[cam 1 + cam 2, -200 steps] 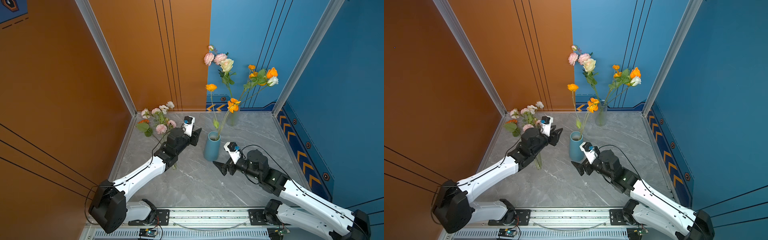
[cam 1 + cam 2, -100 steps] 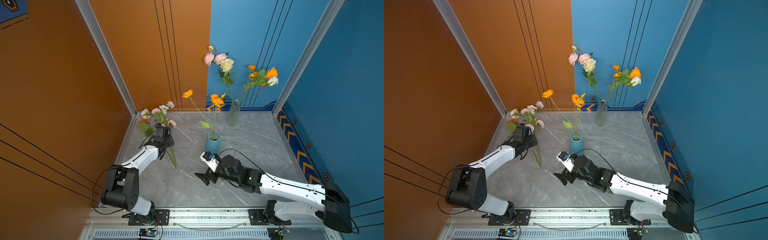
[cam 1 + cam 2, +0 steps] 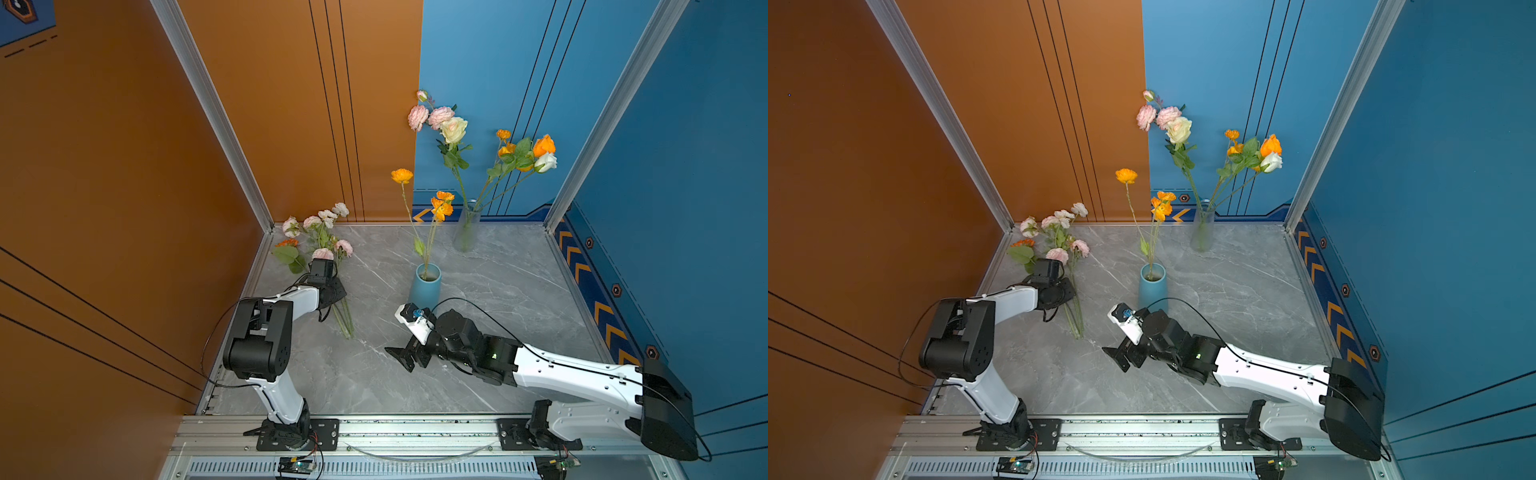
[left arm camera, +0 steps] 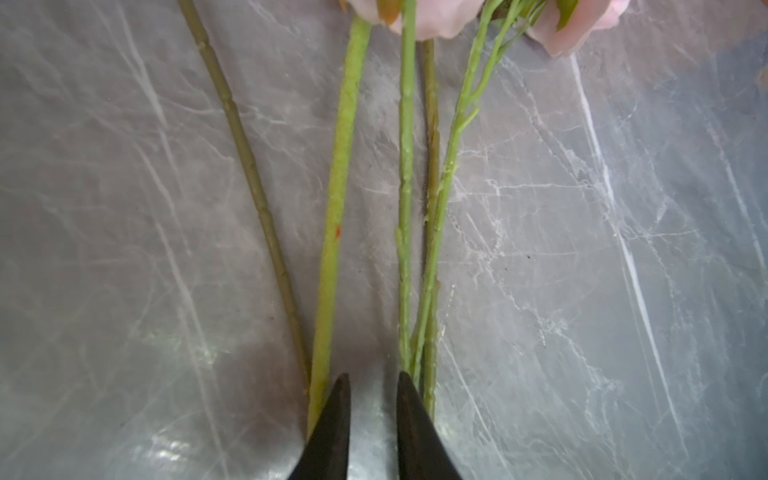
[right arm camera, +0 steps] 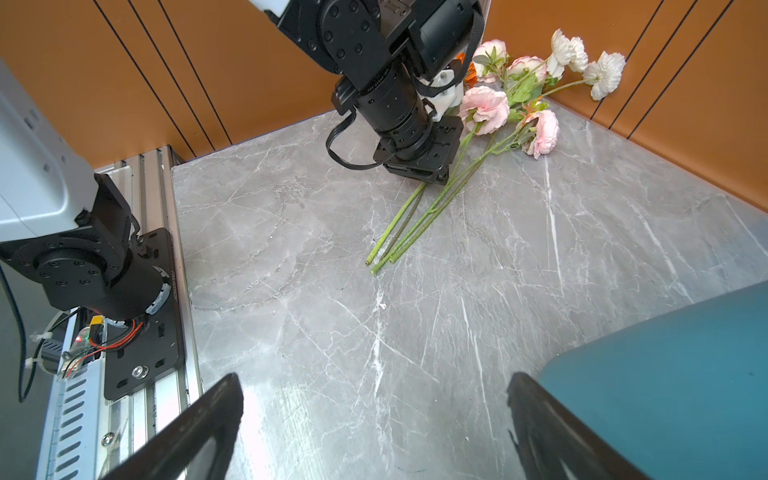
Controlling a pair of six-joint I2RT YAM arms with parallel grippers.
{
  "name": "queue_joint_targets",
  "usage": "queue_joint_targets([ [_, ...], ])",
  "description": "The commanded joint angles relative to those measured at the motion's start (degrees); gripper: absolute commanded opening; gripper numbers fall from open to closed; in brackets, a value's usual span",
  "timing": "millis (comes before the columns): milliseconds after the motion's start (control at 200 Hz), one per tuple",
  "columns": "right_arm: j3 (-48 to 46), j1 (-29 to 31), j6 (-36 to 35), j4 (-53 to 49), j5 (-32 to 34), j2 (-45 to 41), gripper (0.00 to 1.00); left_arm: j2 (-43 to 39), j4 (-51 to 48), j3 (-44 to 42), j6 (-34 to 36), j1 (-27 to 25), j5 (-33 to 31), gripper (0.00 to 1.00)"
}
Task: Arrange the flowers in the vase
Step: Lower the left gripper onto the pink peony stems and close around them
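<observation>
**Grey marble counter, left arm going for the next stem**

Orange and blue walls box in the grey marble counter [image 3: 498, 299]. The loose flowers [image 3: 323, 253] lie in the back left corner, blooms toward the orange wall and stems [image 3: 1075, 320] pointing out front. Some orange blooms [image 3: 441, 205] already stand in the blue vase [image 3: 426, 286] mid-counter. A glass vase [image 3: 466, 232] by the back wall holds pink, cream and orange ones.

The left end effector [image 4: 370, 382] is down over the loose stems, jaws narrow with a slim gap. On the left wrist cam I see bare counter between the tips. A thick stem [image 4: 336, 208] sits just outside one tip and a thin bundle outside the other, so nothing looks pinched. The right end effector [image 5: 374, 415] hovers high just beside the blue vase, jaws spread wide, empty.

I'd call this the pick step for the next flower. The next move probably needs the left tips nudged sideways onto one stem, then a firm pinch and a lift toward the vase mouth. Those stems are crowded, so grabbing two looks like the easy mistake.
</observation>
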Motion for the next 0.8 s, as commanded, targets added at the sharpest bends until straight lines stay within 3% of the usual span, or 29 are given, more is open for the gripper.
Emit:
queue_joint_targets([
  [0,1.8,-0.4,0.3,1.0,0.4,0.7,1.0,0.8,1.2,1.6,0.1,0.0,1.2,0.21],
  [320,1.9,-0.8,0.3,1.7,-0.6,1.8,1.0,-1.4,0.4,0.7,-0.3,-1.5,-0.2,0.24],
  [796,1.9,-1.2,0.3,0.8,-0.9,1.4,1.0,4.8,-1.5,4.0,1.1,-1.2,0.4,0.23],
])
